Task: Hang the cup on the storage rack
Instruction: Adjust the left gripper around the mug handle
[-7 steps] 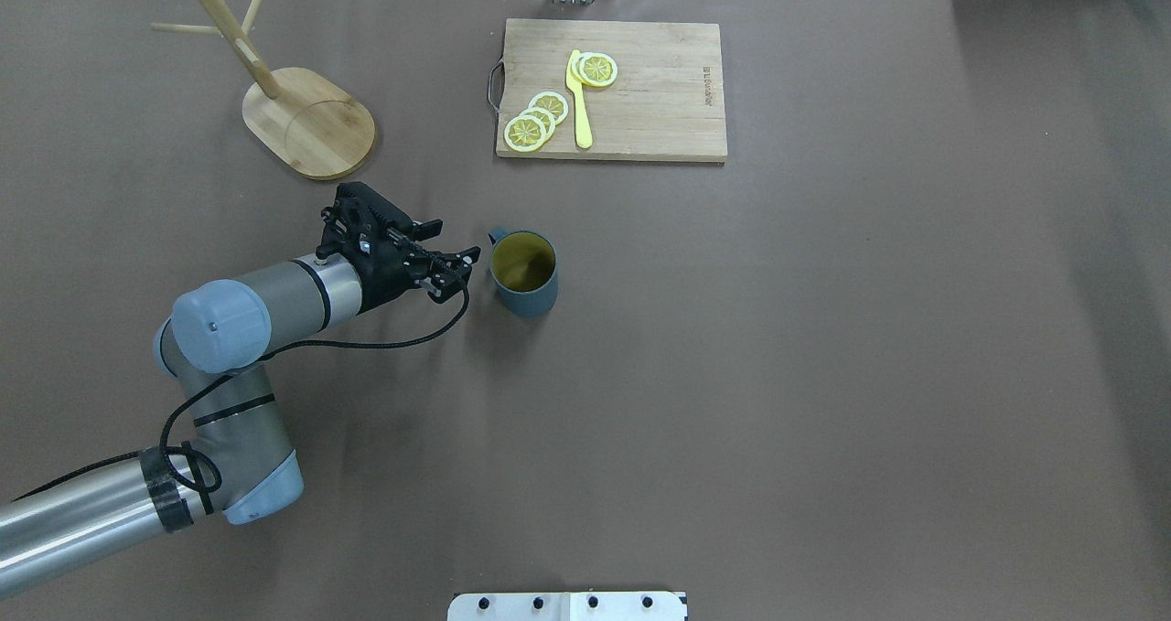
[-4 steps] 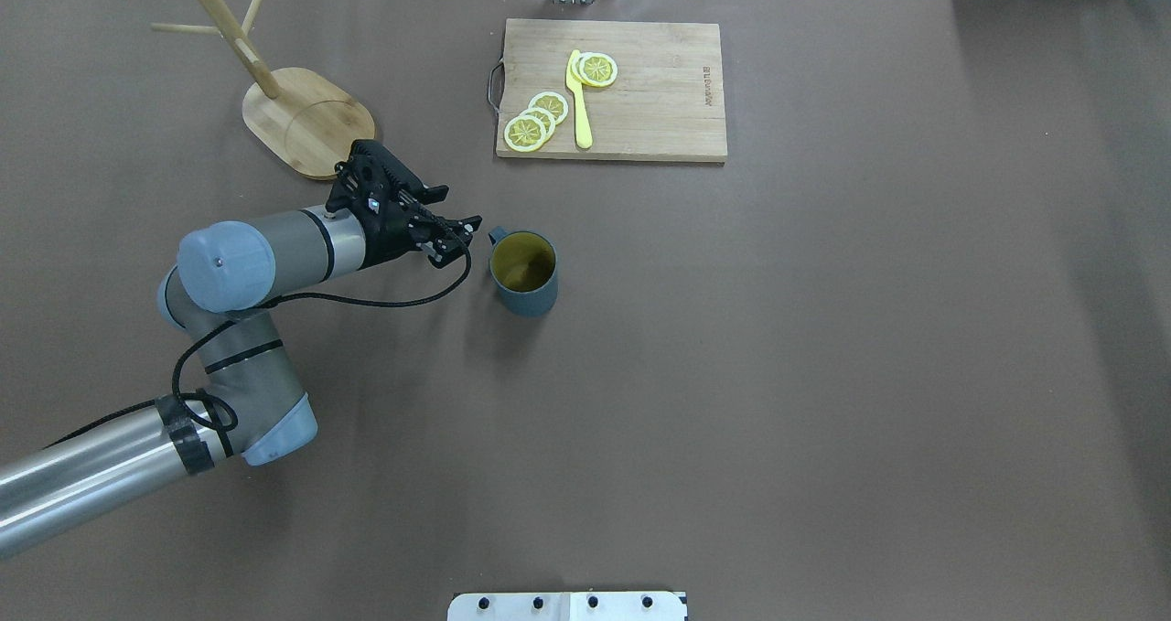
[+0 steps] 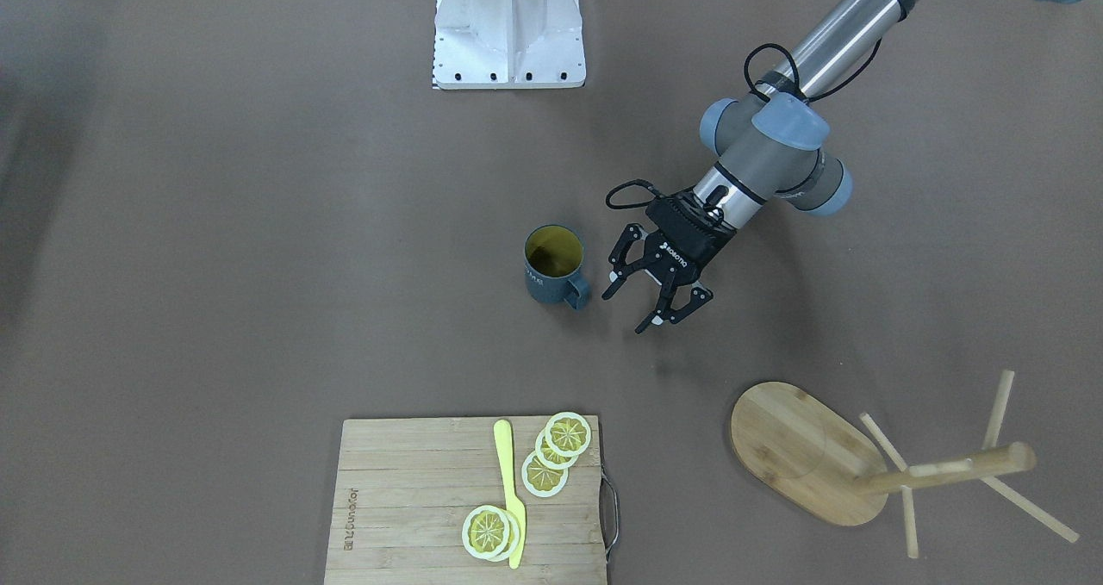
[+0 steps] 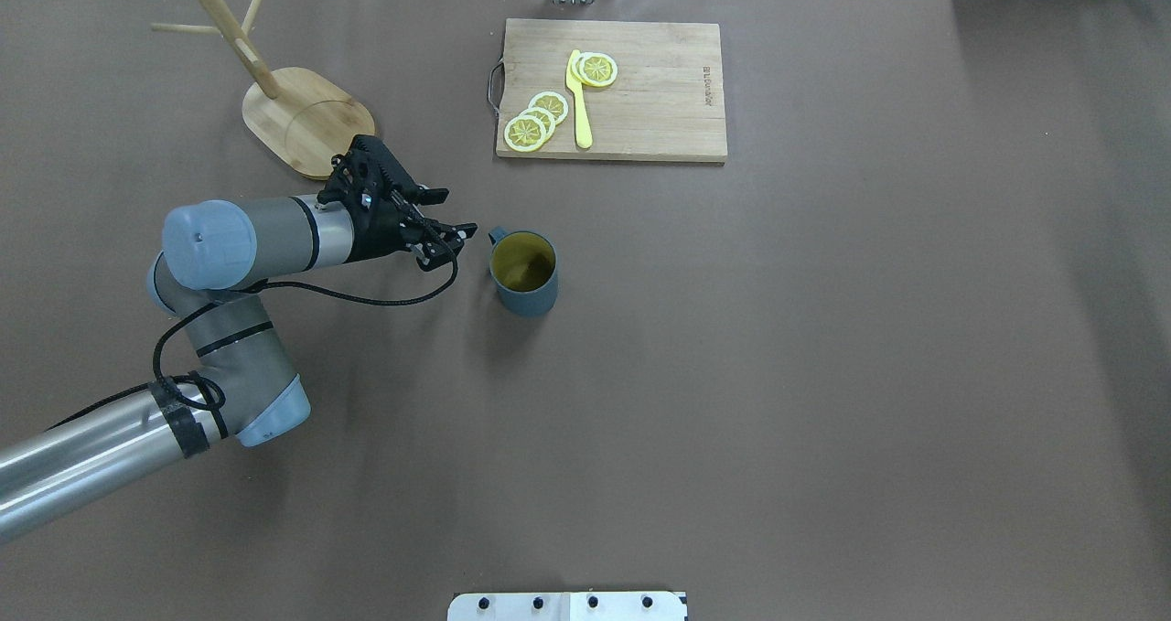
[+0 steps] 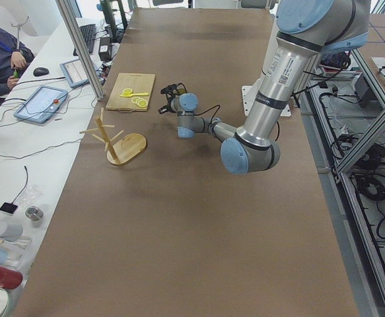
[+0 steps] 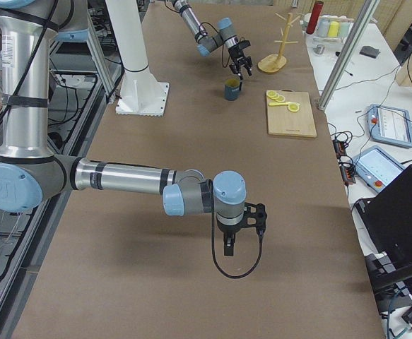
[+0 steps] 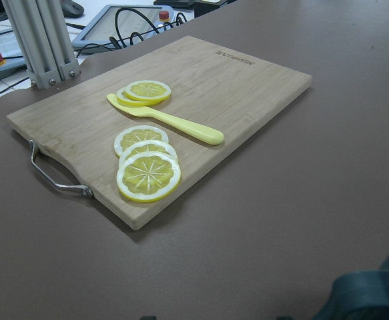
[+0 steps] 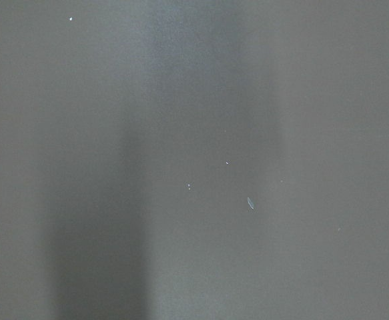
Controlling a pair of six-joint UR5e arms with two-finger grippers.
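Slate-blue cylindrical cup (image 3: 545, 285) with a yellow-green inside stands upright on the matte brown surface (image 3: 258, 223). Left claw (image 3: 627, 309) gapes just beside its squarish handle. Bamboo storage rack (image 3: 806, 447) stands near. Right claw (image 6: 230, 247): cannot tell.

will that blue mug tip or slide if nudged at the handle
The dark slate-blue cylindrical mug looks rigid and stands upright, so a low push likely slides it rather than tips it. Its squarish handle is off-centre; lifting there may tilt it.
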